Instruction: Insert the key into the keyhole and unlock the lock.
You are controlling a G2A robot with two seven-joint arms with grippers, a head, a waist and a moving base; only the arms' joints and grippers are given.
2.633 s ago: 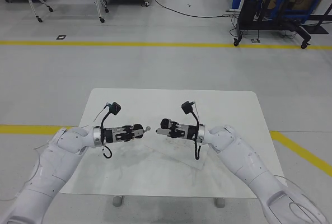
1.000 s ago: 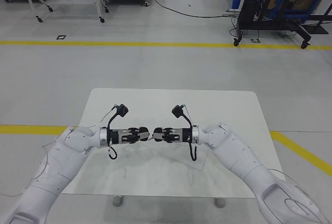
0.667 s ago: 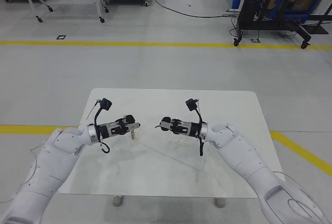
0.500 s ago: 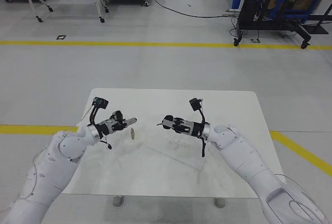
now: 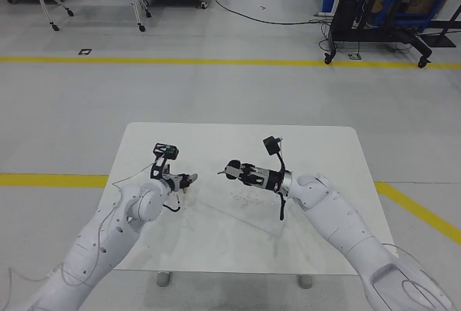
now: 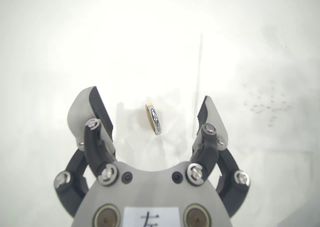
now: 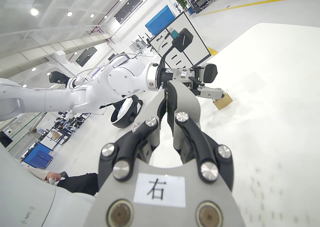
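The brass padlock (image 6: 154, 120) stands on the counter (image 5: 323, 233) right by the wide-open, empty left hand (image 6: 151, 102), which should squeeze its flat sides and point the keyhole toward 3 o'clock, where the tight-shut right hand (image 7: 167, 95) holds the key (image 5: 219, 172).

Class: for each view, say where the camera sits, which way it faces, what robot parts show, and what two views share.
Top view: above the arms, looking down at the table; both arms show.
Left wrist view: on that wrist, looking down at the lock, framed by the open left tool.
Right wrist view: on that wrist, looking across the table past the shut right tool.
Shared: both wrist views show the lock.
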